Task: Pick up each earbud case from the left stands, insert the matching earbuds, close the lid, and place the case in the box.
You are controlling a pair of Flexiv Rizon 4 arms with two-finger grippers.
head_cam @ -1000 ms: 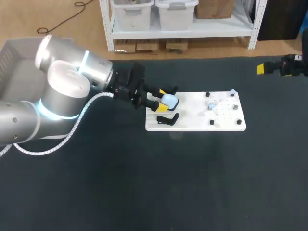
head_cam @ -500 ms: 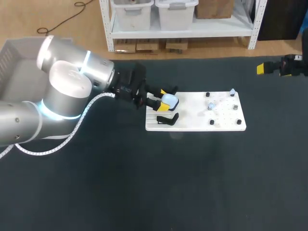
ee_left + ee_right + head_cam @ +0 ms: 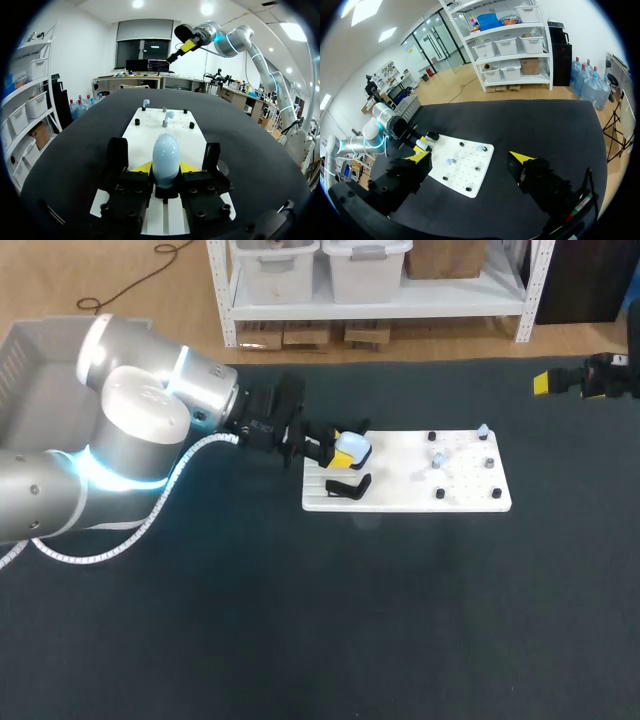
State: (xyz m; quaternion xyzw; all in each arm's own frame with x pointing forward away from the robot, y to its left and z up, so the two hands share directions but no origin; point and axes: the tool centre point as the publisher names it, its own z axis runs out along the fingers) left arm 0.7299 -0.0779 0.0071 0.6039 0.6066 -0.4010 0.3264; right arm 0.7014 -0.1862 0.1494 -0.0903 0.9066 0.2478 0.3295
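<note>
The left pincer (image 3: 165, 170) is grasping the pale blue earbud case (image 3: 165, 150) at the 9 o'clock end of the white board (image 3: 460, 497). I think it should lift straight up, without tilting. A black piece (image 3: 348, 487) lies just at 6 o'clock of the case, and the earbuds (image 3: 438, 459) towards 3 o'clock. The right pincer (image 3: 471, 159) is released, well apart

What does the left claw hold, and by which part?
The left claw grips the pale blue earbud case by its two sides; the right claw is empty.
</note>
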